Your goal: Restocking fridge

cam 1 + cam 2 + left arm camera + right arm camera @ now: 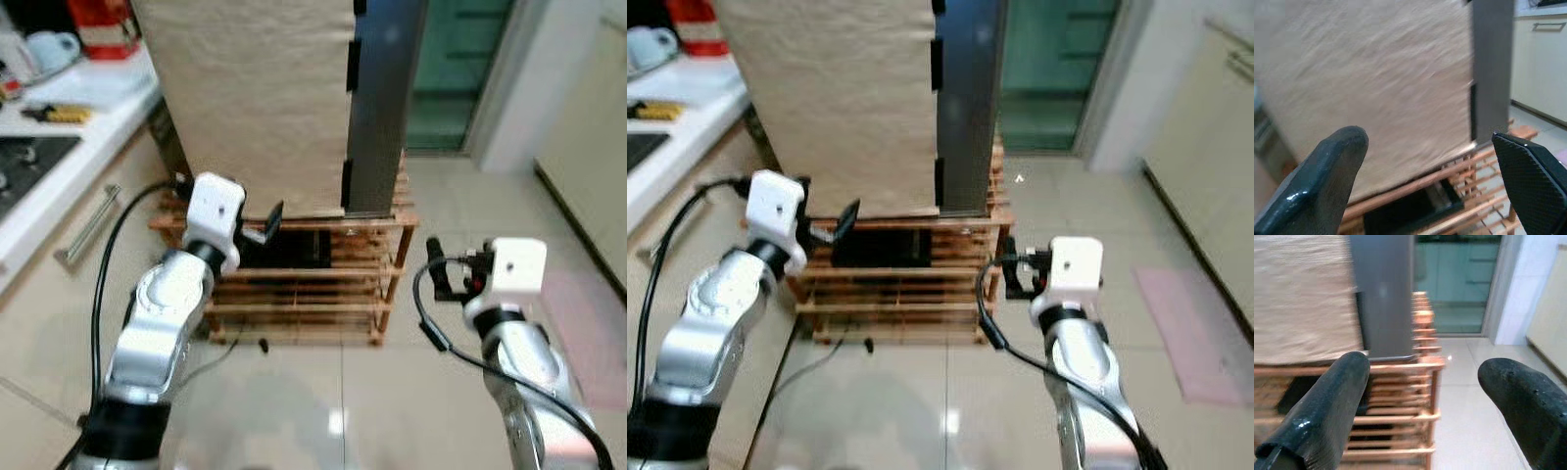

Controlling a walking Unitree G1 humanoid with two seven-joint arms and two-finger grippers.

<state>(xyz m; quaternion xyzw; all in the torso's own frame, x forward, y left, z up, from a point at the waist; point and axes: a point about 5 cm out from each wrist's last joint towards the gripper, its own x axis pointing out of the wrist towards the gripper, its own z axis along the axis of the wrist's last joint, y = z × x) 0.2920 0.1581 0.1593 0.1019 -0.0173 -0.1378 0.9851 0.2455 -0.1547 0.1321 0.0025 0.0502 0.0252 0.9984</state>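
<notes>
The fridge (255, 98) stands straight ahead with a beige textured side facing me and a dark grey face (377, 108) on its right. It rests on a low wooden slatted rack (313, 294). My left gripper (265, 227) is raised at the fridge's bottom edge, just above the rack's top rail, open and holding nothing. In the left wrist view the left gripper (1430, 191) points at the beige side. My right gripper (441, 274) hovers beside the rack's right corner post, open and empty. In the right wrist view the right gripper (1425, 416) faces the rack's corner.
A white counter (88, 108) runs along the left with a black hob (24, 166), a yellow item (59, 114) and a red container (103, 24). A drawer handle (88, 227) sticks out below it. A glass door (456, 69) lies behind. A pink mat (1185, 333) lies on the tile at right.
</notes>
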